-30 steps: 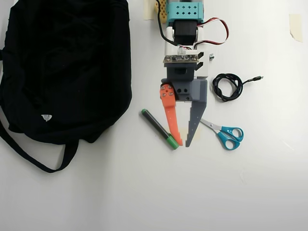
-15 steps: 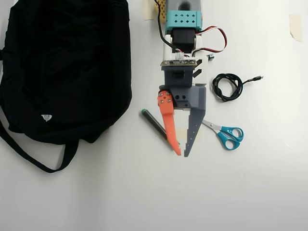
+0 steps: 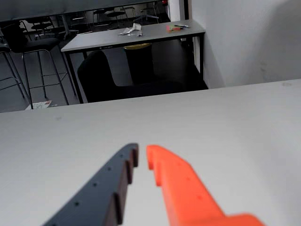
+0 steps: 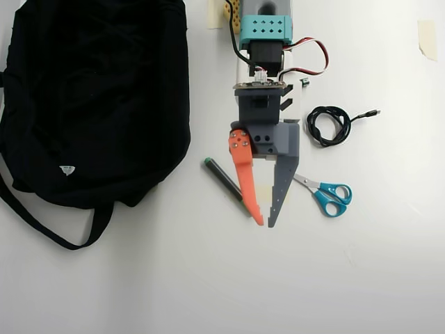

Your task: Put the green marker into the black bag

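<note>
one big black bag (image 4: 90, 97) fills the table's (image 4: 174, 278) left in the overhead view. the claw (image 4: 266, 224), fingertips nearly together and gripping nothing, hovers right of it. the marker (image 4: 227, 184) lies just left of the orange finger, its axis slanting diagonally, partly hidden beneath.

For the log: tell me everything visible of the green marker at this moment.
The green marker shows only in the overhead view. It is a slim dark barrel with a small green end toward the upper left. It lies flat and diagonal on the white table, between the black bag and the gripper. Its lower right end runs under the orange finger, so the cap is hidden. Whether the finger touches it cannot be told; it is not gripped.
</note>
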Tool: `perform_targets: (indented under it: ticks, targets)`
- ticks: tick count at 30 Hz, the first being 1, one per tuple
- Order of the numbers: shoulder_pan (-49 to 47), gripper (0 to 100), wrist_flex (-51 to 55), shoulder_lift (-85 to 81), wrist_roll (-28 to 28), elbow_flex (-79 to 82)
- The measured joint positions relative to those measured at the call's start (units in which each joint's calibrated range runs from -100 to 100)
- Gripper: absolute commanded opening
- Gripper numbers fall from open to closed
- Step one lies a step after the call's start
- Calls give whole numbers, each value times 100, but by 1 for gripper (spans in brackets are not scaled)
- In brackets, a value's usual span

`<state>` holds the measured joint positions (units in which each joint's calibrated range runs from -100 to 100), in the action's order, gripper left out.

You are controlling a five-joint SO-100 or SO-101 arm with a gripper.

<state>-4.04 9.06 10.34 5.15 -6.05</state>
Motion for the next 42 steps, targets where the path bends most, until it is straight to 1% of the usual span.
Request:
perform_targets:
  ticks: [16, 20, 32, 42]
  targets:
    - [0, 2, 103, 0, 5, 142]
    - [7, 2, 412, 0, 5, 142]
    - [7, 3, 1803, -158, 5, 142]
    - [198, 3, 2860, -490, 5, 173]
